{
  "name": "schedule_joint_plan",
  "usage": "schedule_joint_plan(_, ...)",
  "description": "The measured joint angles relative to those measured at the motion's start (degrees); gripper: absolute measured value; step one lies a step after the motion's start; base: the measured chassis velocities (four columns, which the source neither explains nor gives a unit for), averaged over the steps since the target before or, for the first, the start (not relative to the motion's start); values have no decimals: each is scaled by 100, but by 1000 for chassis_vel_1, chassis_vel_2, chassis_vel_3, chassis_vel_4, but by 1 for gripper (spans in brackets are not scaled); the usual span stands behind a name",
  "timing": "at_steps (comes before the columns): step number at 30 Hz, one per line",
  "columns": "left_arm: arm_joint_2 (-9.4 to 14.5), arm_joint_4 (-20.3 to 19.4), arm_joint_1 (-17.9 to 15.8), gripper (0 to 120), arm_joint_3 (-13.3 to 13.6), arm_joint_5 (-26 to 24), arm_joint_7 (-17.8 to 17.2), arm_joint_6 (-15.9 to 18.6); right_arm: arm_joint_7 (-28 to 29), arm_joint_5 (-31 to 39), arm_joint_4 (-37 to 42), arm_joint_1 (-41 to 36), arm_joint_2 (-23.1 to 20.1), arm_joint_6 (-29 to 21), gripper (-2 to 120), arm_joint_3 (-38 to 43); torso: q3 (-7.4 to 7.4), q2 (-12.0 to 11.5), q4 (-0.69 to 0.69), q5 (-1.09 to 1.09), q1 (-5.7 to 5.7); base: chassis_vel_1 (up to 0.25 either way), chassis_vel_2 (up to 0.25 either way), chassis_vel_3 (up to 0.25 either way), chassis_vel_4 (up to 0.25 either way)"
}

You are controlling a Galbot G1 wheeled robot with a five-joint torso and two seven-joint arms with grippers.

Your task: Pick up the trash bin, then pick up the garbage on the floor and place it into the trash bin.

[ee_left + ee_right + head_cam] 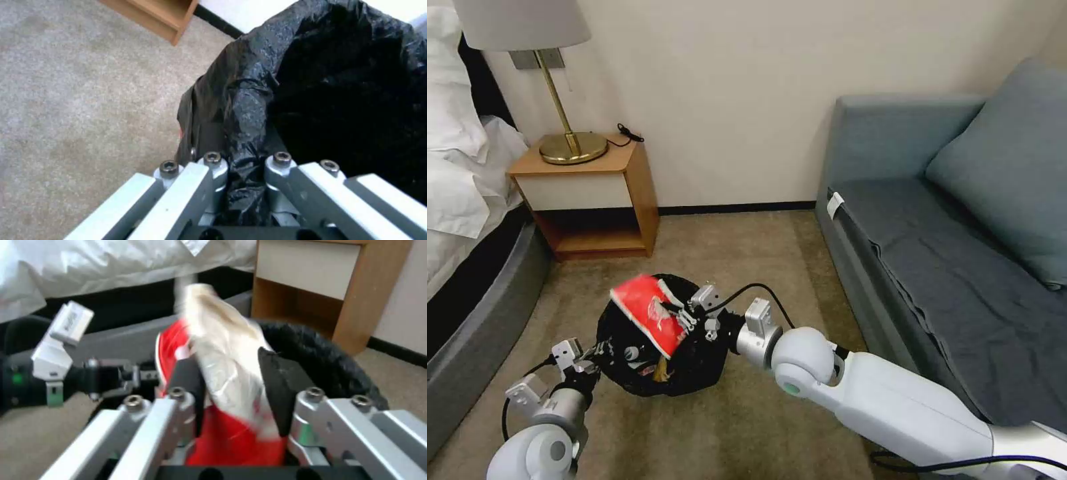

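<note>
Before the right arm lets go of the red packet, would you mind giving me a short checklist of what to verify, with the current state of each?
1. right gripper opening around the red snack packet: ok, pads on both faces in the right wrist view.
2. Packet above the trash bin opening: ok in the head view, though its upper end leans past the far rim.
3. left gripper clamped on the bin's rim and black liner: ok.
4. Bin opening unobstructed: ok, some litter already lies inside.
5. Bin lifted off the carpet: cannot tell.
</note>
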Motion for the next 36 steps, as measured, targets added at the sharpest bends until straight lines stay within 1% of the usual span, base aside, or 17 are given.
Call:
schedule_joint_plan(4,-17,-54,27,5,2,6,-12,11,-25,-68,0,-83,-41,0,49,74,0,0,0,0,0,0,0,0,0)
schedule_joint_plan(5,-17,-54,27,5,2,6,-12,11,-25,-68,0,-83,-41,0,49,74,0,0,0,0,0,0,0,0,0)
schedule_joint_plan(9,-48,-94,50,5,4,33,-19,16,-76,-109,33,-133,-88,0,68,95,0,0,0,0,0,0,0,0,0)
schedule_joint_plan(10,-56,-103,55,5,10,41,-22,17,-88,-129,41,-146,-97,1,72,104,0,0,0,0,0,0,0,0,0)
schedule_joint_plan(11,-56,-103,55,5,10,41,-22,17,-88,-129,41,-146,-97,1,72,104,0,0,0,0,0,0,0,0,0)
schedule_joint_plan(15,-88,-122,77,5,24,74,-46,17,-84,-199,83,-239,-127,14,90,247,0,0,1,1,0,0,0,0,0)
schedule_joint_plan(16,-88,-122,77,5,24,74,-46,17,-84,-199,83,-239,-127,14,90,247,0,0,1,1,0,0,0,0,0)
schedule_joint_plan(18,-95,-122,82,5,27,76,-76,30,-55,-257,120,-320,-161,29,97,375,0,0,0,0,0,0,0,0,0)
schedule_joint_plan(21,-99,-119,82,5,48,53,-154,71,-13,-335,175,-419,-219,77,99,508,0,0,0,1,0,0,0,0,0)
schedule_joint_plan(23,-100,-114,77,5,73,13,-244,124,23,-389,222,-492,-277,108,100,575,0,0,0,0,0,0,0,0,0)
schedule_joint_plan(24,-100,-95,62,5,101,-58,-350,182,56,-461,279,-580,-339,149,100,643,0,0,0,1,0,0,0,0,0)
schedule_joint_plan(25,-100,-95,62,5,101,-58,-350,182,56,-461,279,-580,-339,149,100,643,0,0,0,1,0,0,0,0,0)
schedule_joint_plan(28,-100,-28,20,5,170,-209,-657,273,118,-616,396,-777,-452,221,100,763,0,0,0,1,0,0,0,0,0)
schedule_joint_plan(29,-100,-28,20,5,170,-209,-657,273,118,-616,396,-777,-452,221,100,763,0,0,0,1,0,0,0,0,0)
schedule_joint_plan(32,-105,54,6,5,208,-289,-1030,346,346,-761,533,-1028,-510,258,100,893,0,0,0,1,0,0,0,0,0)
schedule_joint_plan(33,-105,54,6,5,208,-289,-1030,346,346,-761,533,-1028,-510,258,100,893,0,0,0,1,0,0,0,0,0)
schedule_joint_plan(36,-111,99,15,5,222,-307,-1185,382,594,-955,600,-1316,-525,267,100,1080,0,0,0,1,0,0,0,0,0)
